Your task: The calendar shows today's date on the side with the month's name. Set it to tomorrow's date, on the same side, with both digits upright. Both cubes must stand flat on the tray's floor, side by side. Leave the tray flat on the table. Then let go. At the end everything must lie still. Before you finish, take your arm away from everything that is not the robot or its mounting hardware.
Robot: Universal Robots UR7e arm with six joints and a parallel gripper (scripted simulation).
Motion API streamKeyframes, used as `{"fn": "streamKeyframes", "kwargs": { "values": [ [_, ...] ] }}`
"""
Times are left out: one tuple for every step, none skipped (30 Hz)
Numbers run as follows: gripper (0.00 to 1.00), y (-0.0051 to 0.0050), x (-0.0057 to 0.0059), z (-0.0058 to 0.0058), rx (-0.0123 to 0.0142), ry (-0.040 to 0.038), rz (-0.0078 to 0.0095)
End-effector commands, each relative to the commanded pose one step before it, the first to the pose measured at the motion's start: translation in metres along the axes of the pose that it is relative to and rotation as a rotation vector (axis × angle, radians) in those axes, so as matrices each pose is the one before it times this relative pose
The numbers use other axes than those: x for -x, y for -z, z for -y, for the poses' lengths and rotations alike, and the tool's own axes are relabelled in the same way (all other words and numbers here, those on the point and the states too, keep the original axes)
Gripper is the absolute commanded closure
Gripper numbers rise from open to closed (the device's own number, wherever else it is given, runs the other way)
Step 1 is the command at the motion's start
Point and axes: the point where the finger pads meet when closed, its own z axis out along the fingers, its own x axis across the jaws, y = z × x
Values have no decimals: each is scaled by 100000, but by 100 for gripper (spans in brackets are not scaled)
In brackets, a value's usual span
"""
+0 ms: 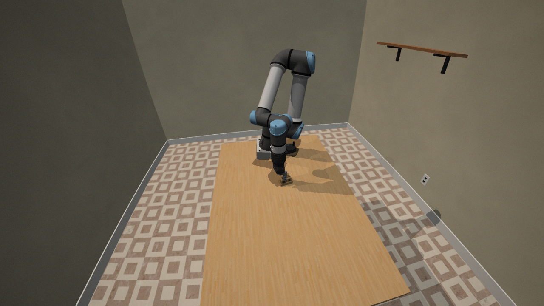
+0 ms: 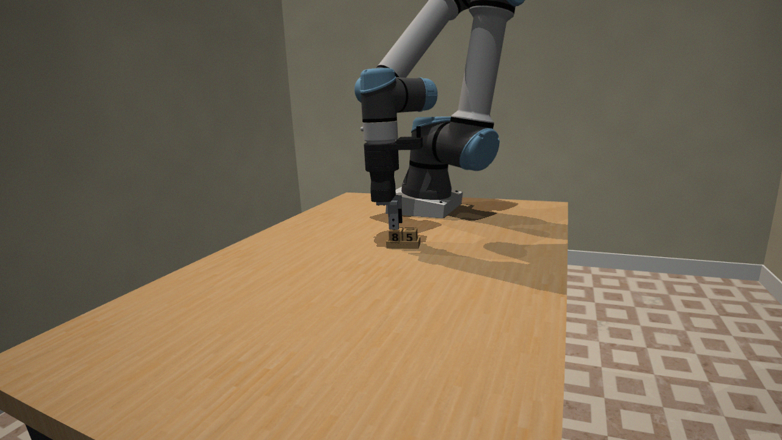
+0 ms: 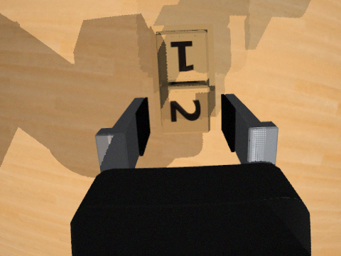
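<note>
Two wooden cubes stand side by side in a small wooden tray (image 1: 286, 183) (image 2: 402, 245) (image 3: 211, 53) on the table. In the exterior view the left cube (image 2: 394, 236) (image 3: 185, 111) shows an upright 8 and the right cube (image 2: 409, 236) (image 3: 183, 56) an upright 5. In the wrist view their tops read 2 on the left cube and 1 on the right one, the 2 turned sideways and the 1 upside down. My gripper (image 2: 396, 225) (image 3: 185, 114) is open and empty, fingertips about level with the left cube's top, one on each side of it. The cubes' far faces are hidden, and no month name is legible.
The wooden table top (image 1: 281, 243) (image 2: 306, 328) carries the tray near the robot's base (image 1: 263, 153) (image 2: 423, 206). The arm's shadows fall around the tray. A wall shelf (image 1: 422, 49) hangs at the right, far from the tray.
</note>
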Motion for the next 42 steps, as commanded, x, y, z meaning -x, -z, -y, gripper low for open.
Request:
{"fn": "streamKeyframes", "kwargs": {
  "values": [
    [13,29,-34,-22,68,8,-102],
    [13,0,0,0,0,0,0],
    [13,0,0,0,0,0,0],
    [13,0,0,0,0,0,0],
    [13,0,0,0,0,0,0],
    [13,0,0,0,0,0,0],
    [13,0,0,0,0,0,0],
    [13,0,0,0,0,0,0],
    [13,0,0,0,0,0,0],
    [13,0,0,0,0,0,0],
    [13,0,0,0,0,0,0],
    [13,0,0,0,0,0,0],
    [13,0,0,0,0,0,0],
    [13,0,0,0,0,0,0],
    [13,0,0,0,0,0,0],
    [13,0,0,0,0,0,0],
    [13,0,0,0,0,0,0],
    [13,0,0,0,0,0,0],
    [13,0,0,0,0,0,0],
    [13,0,0,0,0,0,0],
    [13,0,0,0,0,0,0],
    [13,0,0,0,0,0,0],
    [13,0,0,0,0,0,0],
    [13,0,0,0,0,0,0],
    [13,0,0,0,0,0,0],
    [13,0,0,0,0,0,0],
    [13,0,0,0,0,0,0],
    [13,0,0,0,0,0,0],
    [13,-1,0,0,0,0,0],
    [13,-7,0,0,0,0,0],
    [13,-18,0,0,0,0,0],
    [13,-32,0,0,0,0,0],
    [13,-49,0,0,0,0,0],
    [13,0,0,0,0,0,0],
    [13,0,0,0,0,0,0],
    [13,-67,0,0,0,0,0],
    [13,-86,0,0,0,0,0],
    [13,-105,0,0,0,0,0],
    [13,-122,0,0,0,0,0],
    [13,-136,-1,-1,0,0,0],
    [13,-150,0,0,0,0,0],
    [13,-162,1,1,0,0,0]
  ]
}}
